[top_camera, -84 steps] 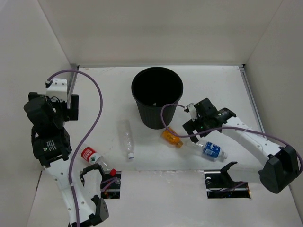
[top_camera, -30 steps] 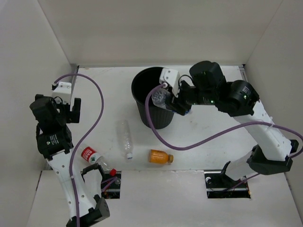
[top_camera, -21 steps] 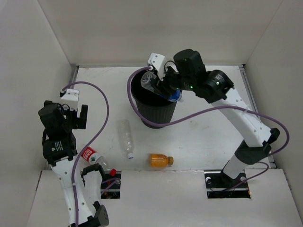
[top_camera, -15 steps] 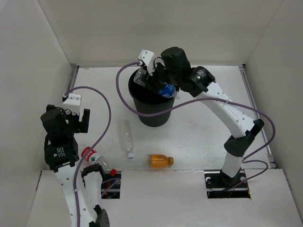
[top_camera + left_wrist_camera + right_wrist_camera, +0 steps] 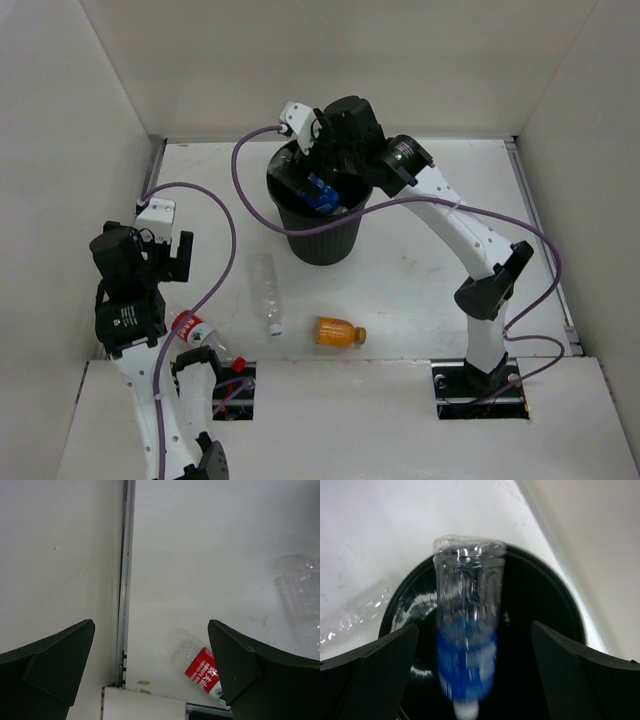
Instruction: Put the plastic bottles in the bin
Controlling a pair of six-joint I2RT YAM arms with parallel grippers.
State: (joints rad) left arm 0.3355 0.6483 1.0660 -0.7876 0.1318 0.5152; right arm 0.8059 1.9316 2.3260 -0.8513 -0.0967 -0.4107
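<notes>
The black bin stands at the back middle. My right gripper hangs over its mouth with jaws open. The blue-labelled bottle is loose between them, cap down and blurred, inside the bin's rim; it also shows in the right wrist view. My left gripper is open and empty above the red-labelled bottle, which lies on the table below the fingers. The clear bottle and the orange bottle lie on the table in front of the bin.
White walls enclose the table on three sides. A metal rail runs along the left edge. Two black mounts sit by the arm bases at the near edge. Purple cables loop over the left side and past the bin.
My right arm carried the blue-labelled bottle from the table up over the bin and opened; the bottle now drops inside. The orange bottle shifted left. My left gripper drifted toward the red-labelled bottle.
</notes>
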